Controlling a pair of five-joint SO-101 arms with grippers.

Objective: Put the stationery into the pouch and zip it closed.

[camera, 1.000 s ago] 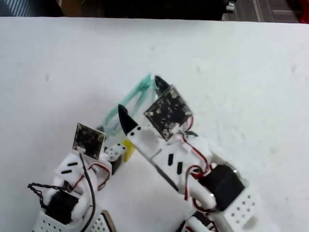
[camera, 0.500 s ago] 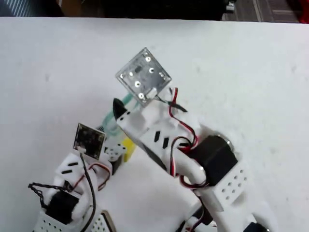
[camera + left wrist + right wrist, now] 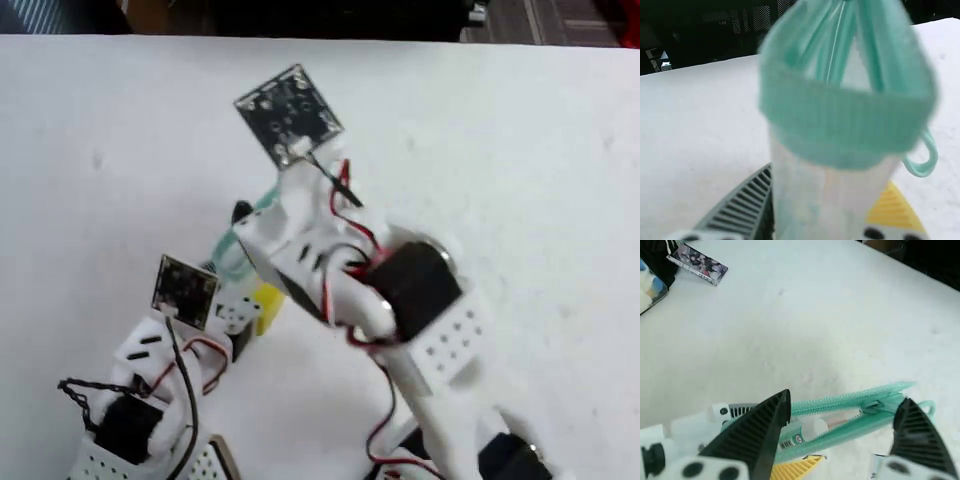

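**Pouch** (image 3: 840, 427): clear body, teal zip and trim. Lies on table (image 3: 500, 150) near front-centre, between the two arms. In high view mostly under R arm, teal edge showing beside it. Teal loop (image 3: 927, 405) at slider end.

**Zip:** slider (image 3: 872, 405) sits near the loop end. In L wrist view the two teal tracks stand apart at the near end and converge farther off, so mouth looks open there.

**Stationery** (image 3: 807, 432): white stick w/ printed label, inside pouch, lengthwise. Other contents too blurred to tell.

**L claw** (image 3: 250, 300): clamped on pouch at the end away from the slider. Grey ribbed finger (image 3: 745, 210) one side, yellow finger (image 3: 890, 210) the other, clear wall pinched between. Arm low at front-left of table.

**R claw** (image 3: 845, 399): spread apart, black fingers (image 3: 767, 422) either side of pouch, tips above the zip line near slider. Touching or not: can't tell. Arm stretched from front-right across pouch.

**Misc:** printed card (image 3: 697, 262) flat on table, well apart from pouch.
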